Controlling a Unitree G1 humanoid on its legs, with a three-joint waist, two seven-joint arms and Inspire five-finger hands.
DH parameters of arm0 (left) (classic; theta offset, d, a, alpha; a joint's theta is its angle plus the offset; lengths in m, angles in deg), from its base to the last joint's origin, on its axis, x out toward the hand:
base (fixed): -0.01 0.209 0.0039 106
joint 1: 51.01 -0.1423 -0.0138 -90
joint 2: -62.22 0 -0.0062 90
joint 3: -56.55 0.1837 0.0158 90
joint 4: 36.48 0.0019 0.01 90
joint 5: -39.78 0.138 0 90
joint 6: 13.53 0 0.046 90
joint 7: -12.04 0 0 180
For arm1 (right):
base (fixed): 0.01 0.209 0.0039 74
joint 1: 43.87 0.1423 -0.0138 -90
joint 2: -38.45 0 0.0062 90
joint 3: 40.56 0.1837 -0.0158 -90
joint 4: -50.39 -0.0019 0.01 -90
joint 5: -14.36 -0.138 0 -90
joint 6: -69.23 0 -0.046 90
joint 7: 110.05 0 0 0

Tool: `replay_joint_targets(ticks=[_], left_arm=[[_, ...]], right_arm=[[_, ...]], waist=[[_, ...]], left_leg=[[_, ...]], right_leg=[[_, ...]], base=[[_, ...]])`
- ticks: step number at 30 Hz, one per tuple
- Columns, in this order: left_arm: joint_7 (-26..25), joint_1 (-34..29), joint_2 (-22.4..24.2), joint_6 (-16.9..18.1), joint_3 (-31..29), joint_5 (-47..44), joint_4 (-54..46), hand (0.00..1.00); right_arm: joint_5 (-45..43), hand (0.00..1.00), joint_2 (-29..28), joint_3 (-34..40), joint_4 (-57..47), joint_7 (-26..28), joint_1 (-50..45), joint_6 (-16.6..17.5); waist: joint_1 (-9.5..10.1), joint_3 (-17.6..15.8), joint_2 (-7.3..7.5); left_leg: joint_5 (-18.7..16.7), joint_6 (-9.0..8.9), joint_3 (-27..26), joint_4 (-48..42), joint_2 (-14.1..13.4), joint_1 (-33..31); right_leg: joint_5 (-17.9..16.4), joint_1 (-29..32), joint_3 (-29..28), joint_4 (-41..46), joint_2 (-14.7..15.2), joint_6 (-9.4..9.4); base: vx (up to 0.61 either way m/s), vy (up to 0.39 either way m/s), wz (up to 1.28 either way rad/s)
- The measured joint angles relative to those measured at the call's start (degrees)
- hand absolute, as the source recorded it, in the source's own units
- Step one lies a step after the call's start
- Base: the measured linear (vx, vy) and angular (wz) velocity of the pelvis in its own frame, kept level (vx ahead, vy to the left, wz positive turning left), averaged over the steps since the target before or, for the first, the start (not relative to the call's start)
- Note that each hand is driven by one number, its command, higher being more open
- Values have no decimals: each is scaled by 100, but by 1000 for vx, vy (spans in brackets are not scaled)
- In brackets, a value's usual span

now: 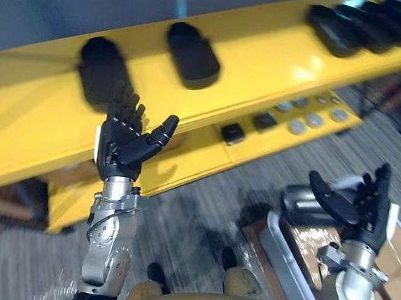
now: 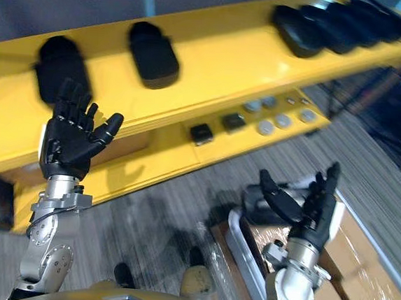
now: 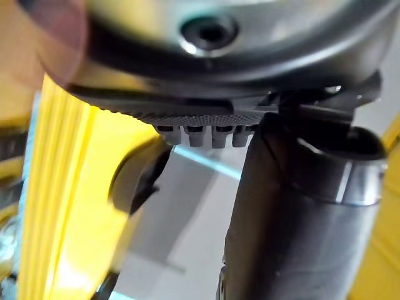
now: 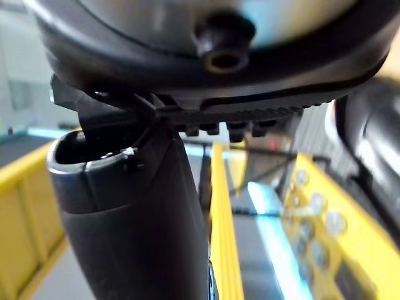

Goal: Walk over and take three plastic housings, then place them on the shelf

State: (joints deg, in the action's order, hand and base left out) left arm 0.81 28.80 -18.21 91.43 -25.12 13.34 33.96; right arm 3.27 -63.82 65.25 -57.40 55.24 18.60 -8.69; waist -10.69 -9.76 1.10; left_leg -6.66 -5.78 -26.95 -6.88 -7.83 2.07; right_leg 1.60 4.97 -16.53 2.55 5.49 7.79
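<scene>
Two black plastic housings [image 1: 102,71] [image 1: 193,54] lie on the top board of a yellow shelf [image 1: 265,57]. Several more housings [image 1: 359,27] sit in a row at its far right end. My left hand [image 1: 124,140] is raised in front of the shelf's edge, just below the leftmost housing, open and holding nothing. In the left wrist view its thumb [image 3: 300,206] stands straight, with a dark housing [image 3: 140,178] past it on the yellow board. My right hand [image 2: 308,208] hangs lower right, away from the shelf, open and empty.
The lower yellow shelf board carries small black square parts [image 1: 232,132] and several grey round discs [image 1: 309,117]. A grey tray [image 1: 283,252] rests on wrapped cardboard boxes [image 1: 394,265] under my right hand. Striped grey carpet [image 1: 194,220] lies between me and the shelf.
</scene>
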Motion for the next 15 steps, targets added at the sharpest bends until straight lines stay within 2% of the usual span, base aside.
replay_joint_targets(ticks=[2,3,4,5,6,7,9,12,13,15], left_arm=[[-199,113,2,51,197,32,9,100],[-332,124,16,116,239,34,6,100],[-395,125,36,122,242,40,-3,100],[-492,120,87,124,241,41,-12,100],[-643,68,160,122,231,38,-18,100],[-698,-5,198,122,212,34,-20,100],[-691,-321,264,122,190,23,-78,100],[-595,-581,322,126,162,10,-130,100],[-578,-670,334,127,134,1,-129,100],[-560,-705,332,182,94,-14,-130,100]], right_arm=[[-121,100,-2,52,-14,12,-170,98],[-164,100,-3,-11,-94,43,-228,132],[-233,100,-3,-58,-158,65,-256,160],[-354,100,-6,-171,-294,91,-296,216],[-387,100,-9,-420,-465,172,-306,291],[-387,100,-7,-561,-532,240,-289,334],[-401,100,-10,-977,-673,370,-272,400],[-567,100,-24,-1320,-672,413,-191,486],[-558,100,-34,-1530,-663,397,-105,487],[-558,100,-92,-1742,-588,397,-41,486]], waist=[[-55,37,-45],[-52,91,-113],[-48,126,-159],[-16,182,-237],[118,226,-312],[248,236,-324],[442,264,-356],[625,278,-357],[748,277,-375],[810,285,-398]], left_leg=[[-509,-18,231,-540,-127,27],[-826,18,427,-894,-200,-51],[-963,43,584,-1050,-209,-119],[-1158,91,851,-1305,-208,-240],[-1321,165,1438,-1629,-104,-400],[-1336,183,1773,-1773,-21,-485],[-1448,226,2026,-1885,53,-571],[-1525,243,2107,-1882,132,-697],[-1510,253,2174,-1933,153,-785],[-1512,250,2241,-2045,178,-857]], right_leg=[[5,18,-459,60,-211,8],[-30,100,-720,142,-376,-44],[-37,158,-814,180,-446,-55],[-41,275,-950,253,-554,-62],[-42,431,-1174,354,-698,-62],[-40,498,-1272,407,-743,-62],[-36,604,-1211,473,-718,-51],[-19,725,-1048,547,-608,-20],[20,768,-947,571,-546,46],[-4,788,-830,665,-541,48]], base=[[-15,27,-132],[-36,65,-127],[-30,67,-108],[-48,127,-105],[-41,121,-115],[-60,119,-100],[-70,78,-41],[-24,54,22],[-7,29,30],[-4,19,30]])
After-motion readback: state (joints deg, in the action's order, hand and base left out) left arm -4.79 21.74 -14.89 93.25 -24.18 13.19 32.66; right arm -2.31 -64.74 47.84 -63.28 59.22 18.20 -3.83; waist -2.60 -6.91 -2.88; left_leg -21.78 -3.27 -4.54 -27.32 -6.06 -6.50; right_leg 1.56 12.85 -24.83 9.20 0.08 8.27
